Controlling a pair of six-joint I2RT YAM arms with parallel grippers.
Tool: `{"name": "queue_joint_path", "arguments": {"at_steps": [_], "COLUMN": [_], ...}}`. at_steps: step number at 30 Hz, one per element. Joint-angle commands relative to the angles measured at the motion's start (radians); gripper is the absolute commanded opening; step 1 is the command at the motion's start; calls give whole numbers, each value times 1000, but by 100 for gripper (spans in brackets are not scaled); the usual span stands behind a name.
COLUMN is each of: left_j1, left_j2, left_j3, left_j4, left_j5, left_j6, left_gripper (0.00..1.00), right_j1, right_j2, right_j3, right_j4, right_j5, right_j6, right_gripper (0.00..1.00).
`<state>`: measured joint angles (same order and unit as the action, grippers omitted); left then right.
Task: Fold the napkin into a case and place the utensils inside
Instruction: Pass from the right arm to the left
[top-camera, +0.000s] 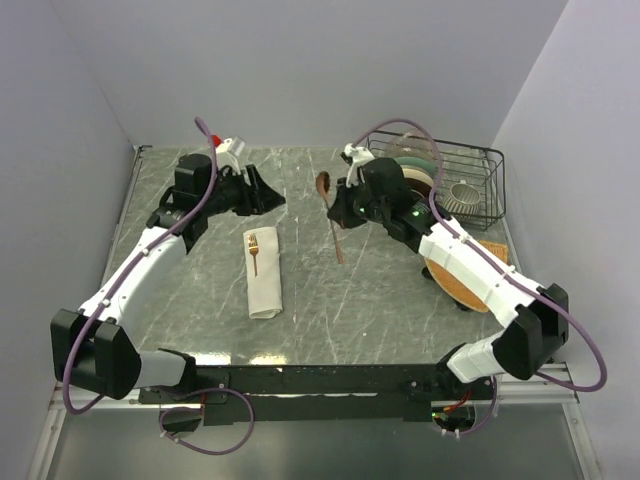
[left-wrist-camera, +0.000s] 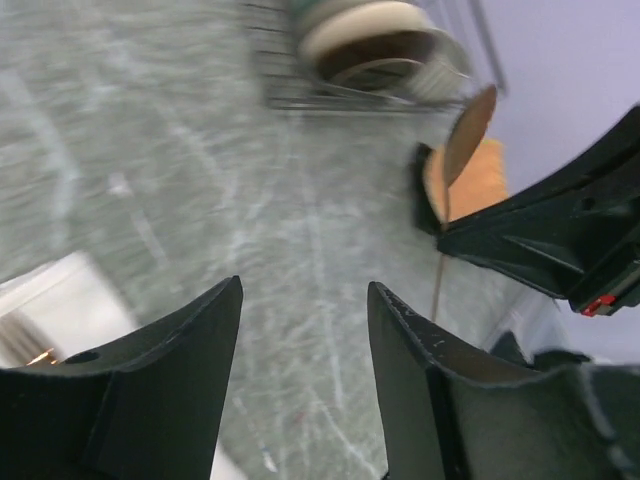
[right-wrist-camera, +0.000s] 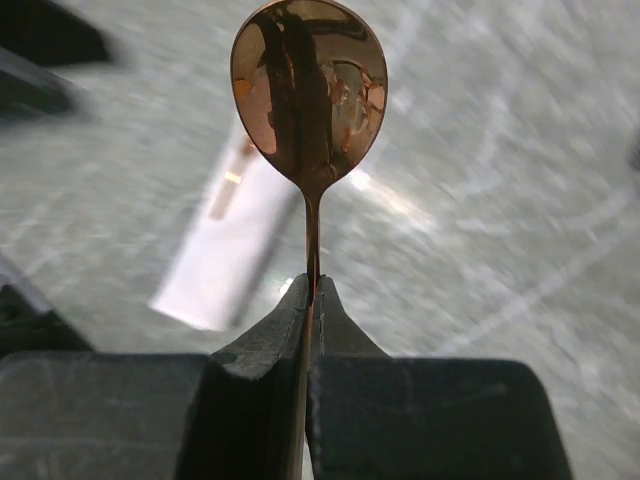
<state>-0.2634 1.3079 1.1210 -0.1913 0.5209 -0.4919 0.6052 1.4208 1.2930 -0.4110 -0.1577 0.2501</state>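
Presently, right fingers clamp the spoon handle, bowl raised; left fingers stand apart, empty. The fork rests on the case on desk.

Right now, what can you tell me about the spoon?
The spoon is thin, shiny, copper-coloured metal with a round bowl that mirrors its surroundings. The right gripper is shut on its slim handle, with the bowl sticking out beyond it. It is held right of the napkin, not touching it.
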Motion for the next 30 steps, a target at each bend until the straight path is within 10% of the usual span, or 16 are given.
{"name": "queue_joint_path", "arguments": {"at_steps": [1, 19, 27, 30], "left_j1": [-40, -142, -132, -87], "left_j2": [-33, -42, -22, -24], "left_j3": [7, -17, 5, -12], "left_j4": [173, 236, 208, 292], "left_j5": [131, 10, 129, 281], "left_j6": [-49, -126, -114, -132], "left_gripper": [60, 61, 1, 1], "right_j1": [73, 180, 188, 163], "right_j2": [-40, -45, -62, -65], "right_j3": [52, 94, 103, 137], "right_j4": [17, 18, 34, 20], "right_j5": [6, 17, -41, -162], "right_j6": [14, -75, -83, -78], "right_gripper": [0, 0, 0, 33]}}
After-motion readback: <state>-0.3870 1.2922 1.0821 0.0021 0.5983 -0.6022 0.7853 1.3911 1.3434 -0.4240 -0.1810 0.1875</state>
